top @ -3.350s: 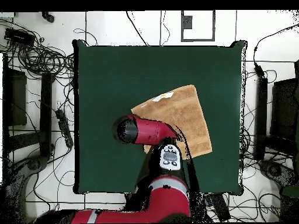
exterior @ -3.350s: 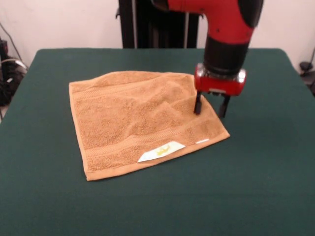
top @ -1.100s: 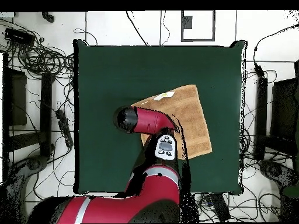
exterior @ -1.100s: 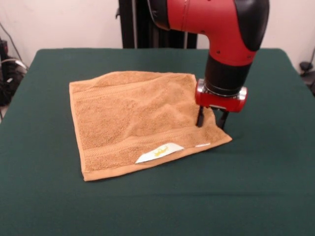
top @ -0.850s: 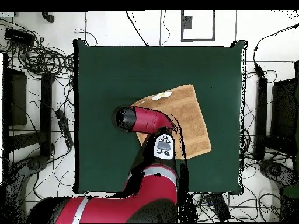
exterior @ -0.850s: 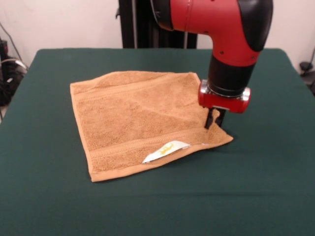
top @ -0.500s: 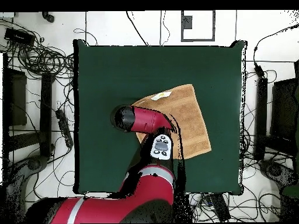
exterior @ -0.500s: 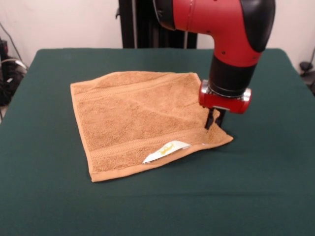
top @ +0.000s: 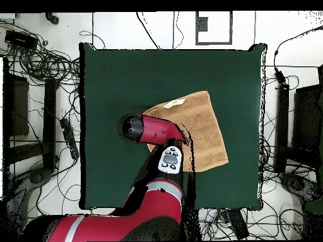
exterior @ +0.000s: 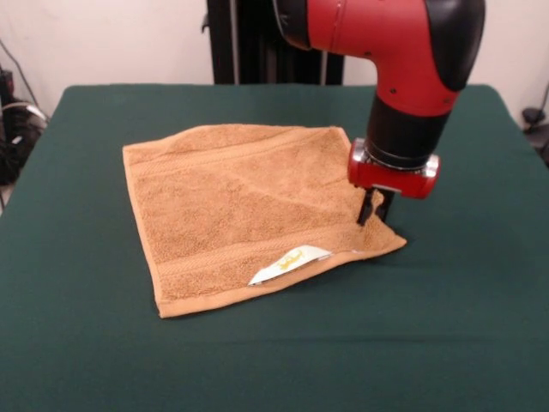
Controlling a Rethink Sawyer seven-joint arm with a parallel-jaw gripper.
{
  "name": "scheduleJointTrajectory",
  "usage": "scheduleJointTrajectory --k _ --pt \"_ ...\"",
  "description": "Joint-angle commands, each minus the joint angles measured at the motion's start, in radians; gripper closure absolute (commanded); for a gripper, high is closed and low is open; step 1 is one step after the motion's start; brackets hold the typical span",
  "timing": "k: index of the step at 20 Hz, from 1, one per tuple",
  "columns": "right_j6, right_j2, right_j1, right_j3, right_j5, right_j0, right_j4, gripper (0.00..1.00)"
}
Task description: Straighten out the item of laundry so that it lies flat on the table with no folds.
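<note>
The orange-tan towel (exterior: 240, 206) lies spread out on the dark green table (exterior: 480, 326), with a faint diagonal crease across its middle. Its white label with yellow print (exterior: 290, 262) sticks out at the near edge. My gripper (exterior: 374, 209) points straight down at the towel's right corner, its fingers close together with a small bit of cloth between them. In the overhead view the towel (top: 205, 129) shows right of centre on the table (top: 126, 69), and the label (top: 171, 103) lies at its top left edge. There my arm covers the gripper and the towel's left part.
Cables and equipment lie on the floor around the table (top: 44, 63). The robot's black pedestal (exterior: 249, 43) stands behind the far edge. Green surface surrounds the towel on all sides.
The arm's upper part has shifted very slightly to the right in the front view. The gripper stays at the towel's right corner and the towel has not moved.
</note>
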Motion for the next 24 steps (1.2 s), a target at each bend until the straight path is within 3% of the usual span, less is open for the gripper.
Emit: scheduleJointTrajectory --k 1,7,17,24 --pt "0.256 0.168 0.120 -0.066 -0.245 -0.027 0.089 1.00" --pt "0.236 0.168 0.141 -0.150 -0.187 -0.031 0.116 1.00" --pt "0.135 0.162 0.139 -0.256 -0.088 -0.062 0.072 1.00" --pt "-0.063 0.268 0.212 -0.385 -0.078 -0.162 -0.034 1.00"
